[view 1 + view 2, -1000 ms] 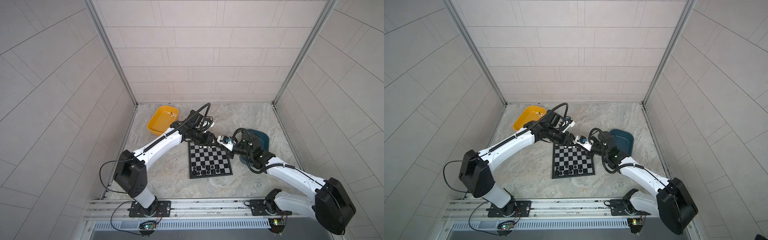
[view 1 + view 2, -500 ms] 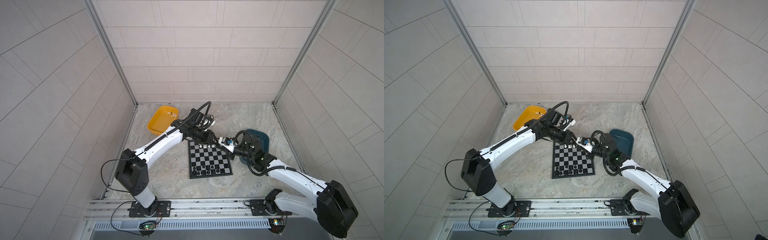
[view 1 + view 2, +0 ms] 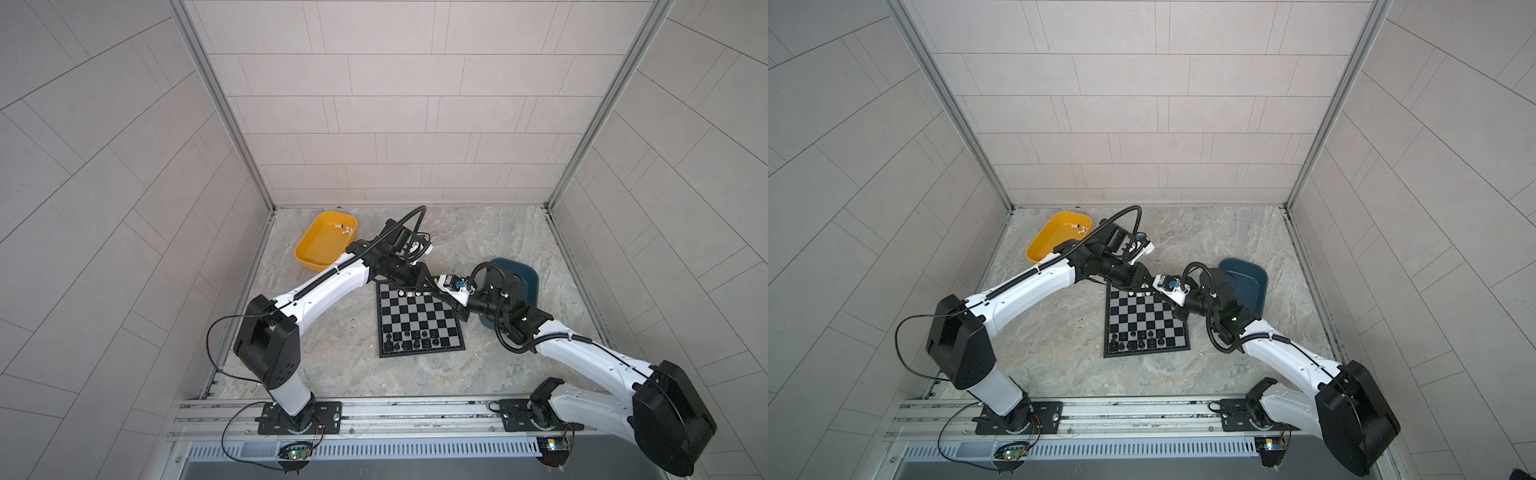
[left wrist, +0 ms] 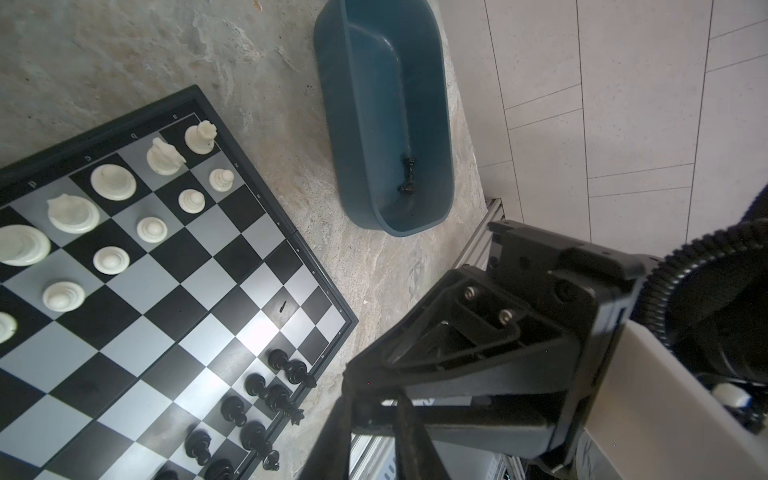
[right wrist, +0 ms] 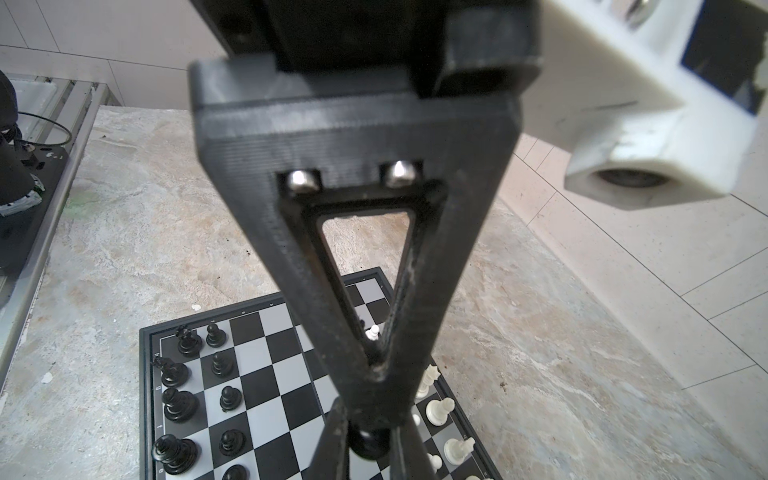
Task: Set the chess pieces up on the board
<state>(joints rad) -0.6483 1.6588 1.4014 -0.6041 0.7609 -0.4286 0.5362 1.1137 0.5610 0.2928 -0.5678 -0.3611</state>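
In both top views the left gripper (image 3: 430,286) and right gripper (image 3: 1156,289) meet tip to tip over the far edge of the small black-and-grey square chessboard (image 3: 417,324).

Left wrist view: the left jaws stand narrow. I cannot tell whether they pinch anything.

Right wrist view: the right gripper's fingers (image 5: 332,440) clamp a small black plastic chess piece (image 5: 368,446). White plastic chessmen (image 5: 439,409) stand just beside them.

A marbled grey-beige tabletop (image 3: 332,365) carries three things. The board (image 3: 415,322) lies flat beneath the left gripper (image 3: 433,286) and the right gripper (image 3: 444,293), which hang close together above its far right corner. Most of it spreads from them toward the robot's base. The teal tray (image 3: 525,282) rests behind the right gripper, near the board's edge but apart from it. The yellow tray (image 3: 320,249) sits behind the left gripper, alongside its arm and well apart from the board.
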